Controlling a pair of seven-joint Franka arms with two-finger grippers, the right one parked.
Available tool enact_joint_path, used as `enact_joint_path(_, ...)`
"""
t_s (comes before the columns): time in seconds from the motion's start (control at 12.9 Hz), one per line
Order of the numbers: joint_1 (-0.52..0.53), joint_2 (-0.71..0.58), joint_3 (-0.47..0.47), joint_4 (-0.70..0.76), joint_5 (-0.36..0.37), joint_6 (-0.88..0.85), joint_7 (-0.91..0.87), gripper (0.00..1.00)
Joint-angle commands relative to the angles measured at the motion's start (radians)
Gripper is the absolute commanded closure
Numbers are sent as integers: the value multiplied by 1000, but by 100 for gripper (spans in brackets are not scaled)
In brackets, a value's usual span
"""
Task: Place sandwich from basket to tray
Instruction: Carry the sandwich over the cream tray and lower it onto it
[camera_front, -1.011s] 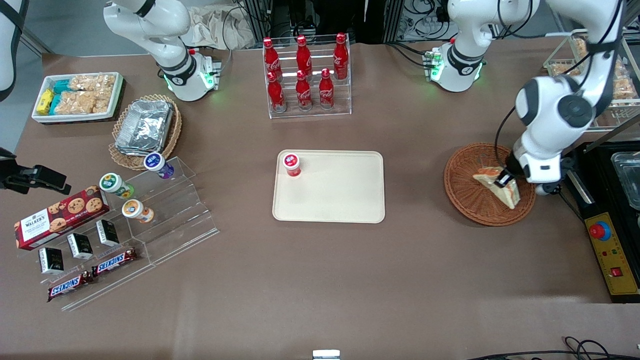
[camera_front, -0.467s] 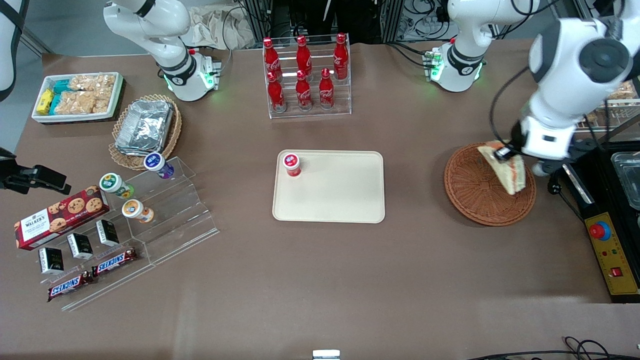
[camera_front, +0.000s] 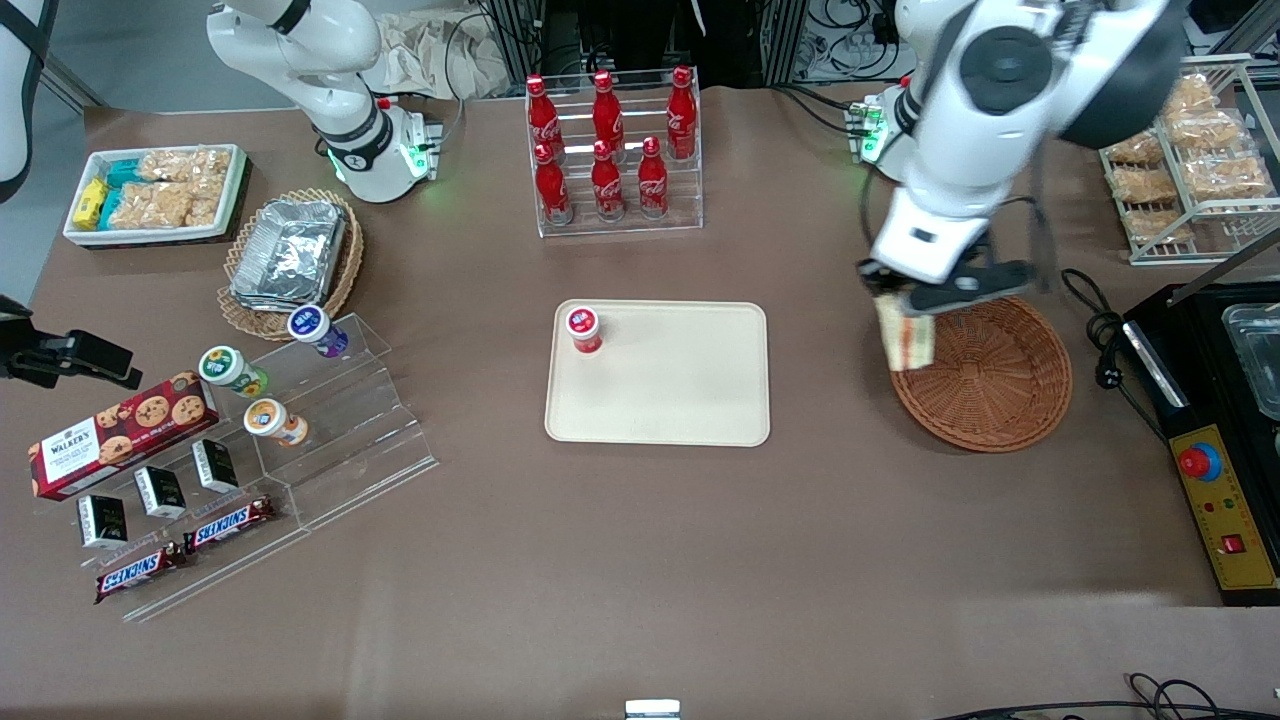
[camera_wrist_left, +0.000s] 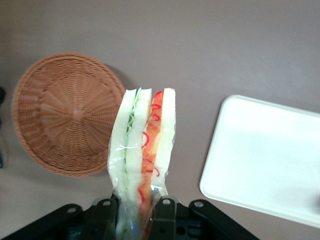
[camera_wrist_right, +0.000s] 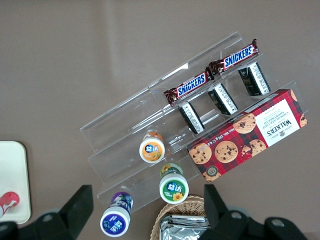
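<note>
The sandwich (camera_wrist_left: 144, 145), a triangular wedge of pale white bread with orange-red and green filling wrapped in clear film, is being held in the air by the claw (camera_wrist_left: 134, 207) of the working arm. In the front view the sandwich (camera_front: 906, 338) is hanging over the rim of the round reddish-brown woven wicker basket (camera_front: 990, 385), on the edge facing the flat cream-beige rectangular plastic tray (camera_front: 680, 400), and is not resting on anything. The claw (camera_front: 905, 305) is closed narrowly on one end of the wedge, with one black finger (camera_wrist_left: 103, 220) pressing on each bread face, while the rest of the wedge is sticking out unsupported.

The sandwich is being judged light and soft: the bread is likely to be crushed by a hard squeeze, and the layers could be sheared apart. The film is looking smooth, so some slipping is to be expected if the grip is loosened. A hold across the two flat bread faces, as is being used now, is being judged the soundest, since the layers are being pressed together rather than split.

The basket is standing empty on the brown desk (camera_front: 640, 560). A small red-capped bottle (camera_front: 583, 329) is standing on one corner of the tray, farther from the front camera, and the remaining bare tray surface is being judged ample for setting the wedge down.
</note>
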Motion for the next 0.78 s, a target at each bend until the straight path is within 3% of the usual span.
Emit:
enact_joint_path(0.0, 9, 147, -91, 111, 9, 22, -70, 100)
enact_joint_path(0.23, 7, 282, -162, 96, 61, 205, -202, 100)
enact_joint_path(0.47, -48, 410, -166, 90, 154, 298, -274, 100)
enact_joint_path(0.7, -80, 538, -166, 84, 300, 379, -375, 100)
